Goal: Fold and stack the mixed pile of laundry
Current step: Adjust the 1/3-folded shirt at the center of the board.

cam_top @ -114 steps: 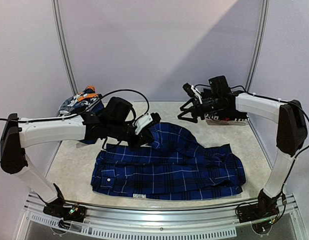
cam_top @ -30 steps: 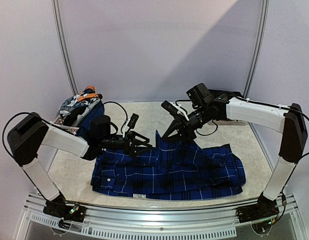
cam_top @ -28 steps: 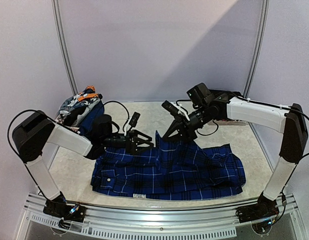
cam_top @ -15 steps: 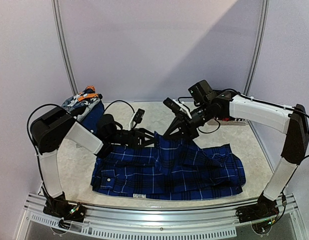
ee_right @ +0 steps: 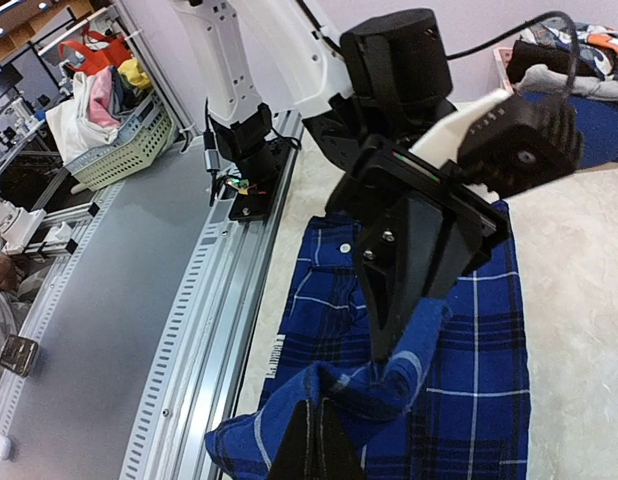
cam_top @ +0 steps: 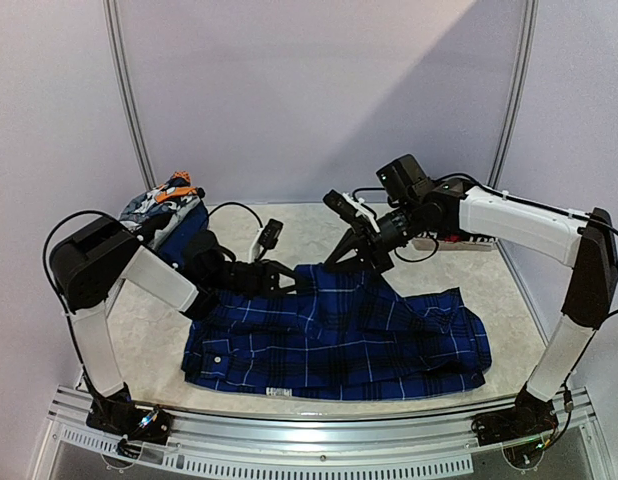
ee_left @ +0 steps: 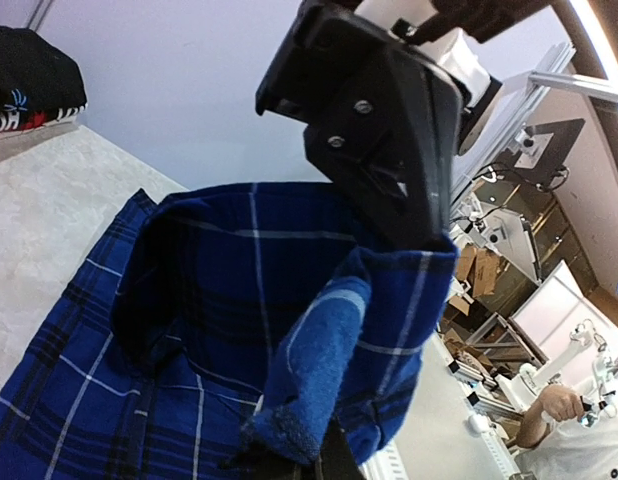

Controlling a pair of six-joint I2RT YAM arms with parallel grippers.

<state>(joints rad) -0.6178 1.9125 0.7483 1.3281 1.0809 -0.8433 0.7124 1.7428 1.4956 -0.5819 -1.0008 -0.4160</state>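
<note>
- blue plaid shirt (cam_top: pixel 339 340) is lying partly on the worktop (cam_top: pixel 149 330), its long axis running left to right. who's holding it?
- both. left tool (cam_top: pixel 294 281) and right tool (cam_top: pixel 351 262) are pinching its far edge shut, just beside each other mid-span. i'm judging the fold is heading toward the near hem.

Blue plaid shirt (cam_top: pixel 339 340) lies partly on the bench (cam_top: pixel 149 322), mostly on the near side of both hands. Left hand (cam_top: pixel 292 281) is raised at the shirt's far edge, tips in the fabric. Right hand (cam_top: pixel 357 262) is just beside it and slightly higher, pinching a raised ridge of the same edge. Mixed laundry pile (cam_top: pixel 159 212) sits well apart, behind and outboard of the left hand.
</note>
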